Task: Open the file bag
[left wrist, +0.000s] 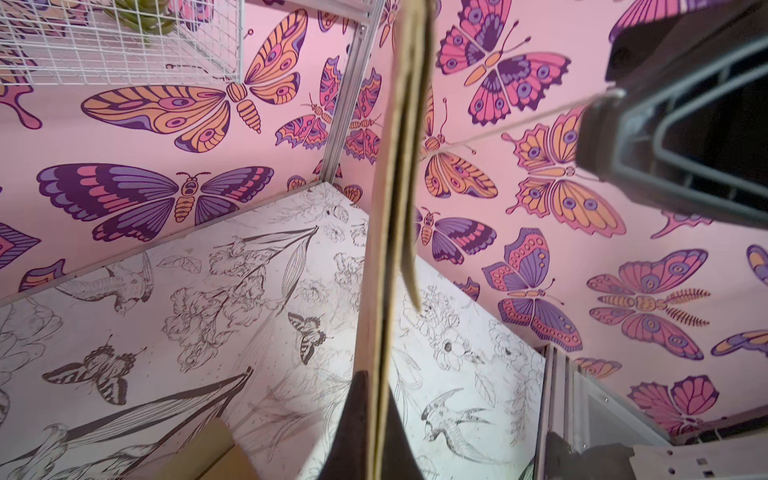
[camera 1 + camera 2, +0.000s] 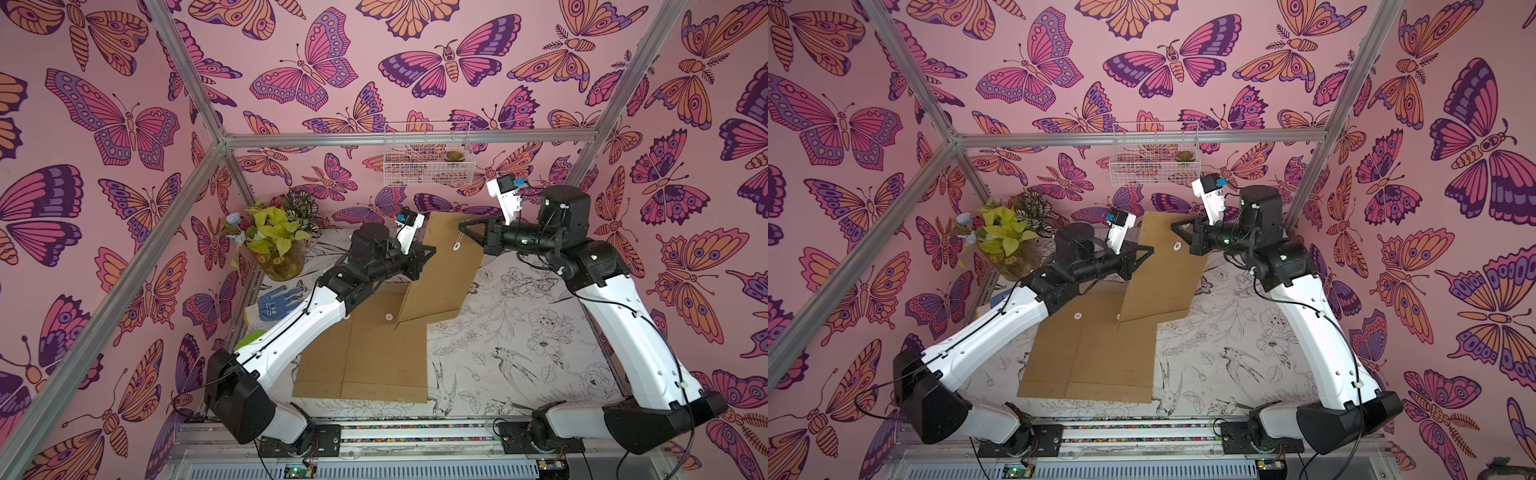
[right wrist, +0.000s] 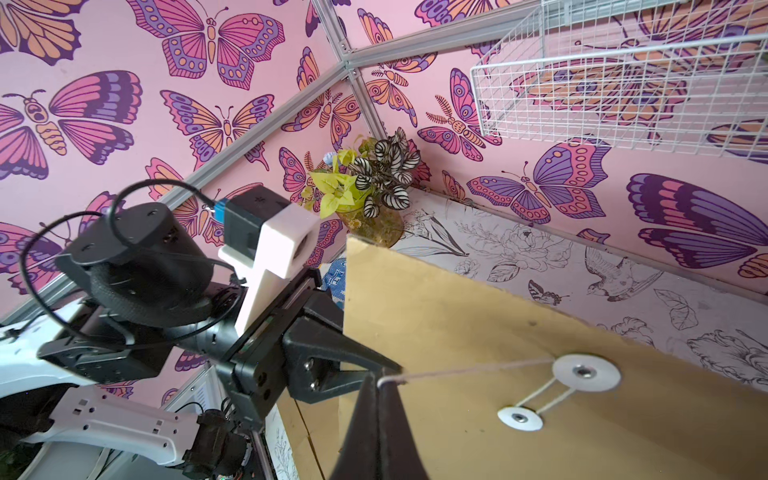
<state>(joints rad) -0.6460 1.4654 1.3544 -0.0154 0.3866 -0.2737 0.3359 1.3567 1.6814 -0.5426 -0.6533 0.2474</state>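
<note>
The file bag is a brown paper envelope held up on edge, its lower end hanging above the table. My left gripper is shut on its left edge, one finger on each side. Two white discs on its face are joined by a loop of string. A white string runs taut from the larger disc to my right gripper, which is shut on the string's end just off the bag's upper face.
A second brown envelope with a white disc lies flat under the raised one. A vase of plants and a blue glove sit at the back left. A white wire basket hangs on the back wall.
</note>
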